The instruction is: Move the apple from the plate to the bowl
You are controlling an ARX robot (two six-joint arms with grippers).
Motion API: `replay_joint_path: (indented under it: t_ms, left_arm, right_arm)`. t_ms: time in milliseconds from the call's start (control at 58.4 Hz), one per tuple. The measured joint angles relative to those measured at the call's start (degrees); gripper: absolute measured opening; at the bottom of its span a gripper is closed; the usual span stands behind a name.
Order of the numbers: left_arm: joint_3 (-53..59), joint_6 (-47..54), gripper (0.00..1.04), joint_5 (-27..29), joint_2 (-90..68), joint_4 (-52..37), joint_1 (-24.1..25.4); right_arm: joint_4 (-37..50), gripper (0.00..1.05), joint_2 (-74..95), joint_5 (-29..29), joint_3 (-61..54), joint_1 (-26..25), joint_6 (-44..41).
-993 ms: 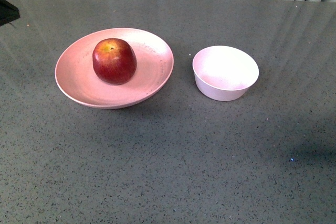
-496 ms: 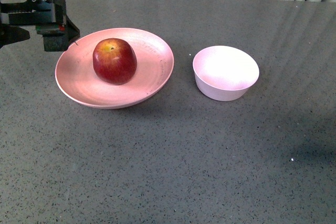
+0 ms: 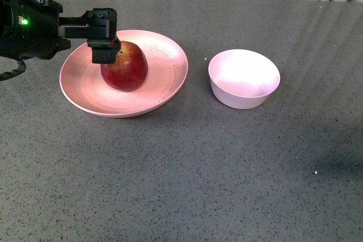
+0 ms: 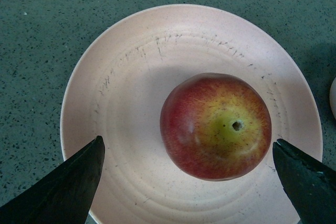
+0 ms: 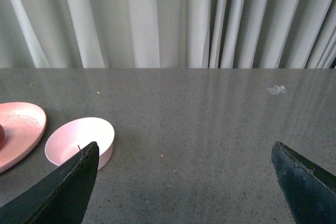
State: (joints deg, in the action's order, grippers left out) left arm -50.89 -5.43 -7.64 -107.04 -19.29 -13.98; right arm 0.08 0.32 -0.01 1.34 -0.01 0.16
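apple [image 3: 126, 72]: dark red, on pink plate [image 3: 159, 92] | pale bowl [image 3: 244, 79]: empty, beside plate

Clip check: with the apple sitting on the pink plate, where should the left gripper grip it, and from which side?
Come from straight above and close on the widest middle of the apple. It sits stem dimple up on the plate, whose raised rim would likely hinder a low side approach. The left gripper hangs open above it, spread wider than the apple.

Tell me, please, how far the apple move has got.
Nothing is moved yet: the apple sits on the plate. In hand: the left gripper hovers over it, fingers spread open either side. Remaining: grasp, lift, and set it in the empty bowl.
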Motion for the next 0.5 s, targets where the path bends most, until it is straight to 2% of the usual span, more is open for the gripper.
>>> replay_joint_path:
  t_ms: [496]
  left_arm:
    - [-5.6, -0.3, 0.96, 1.7, -6.4, 0.1, -3.3]
  right_arm:
    - [0.0, 0.96, 0.0, 0.0, 0.0, 0.0, 0.0]
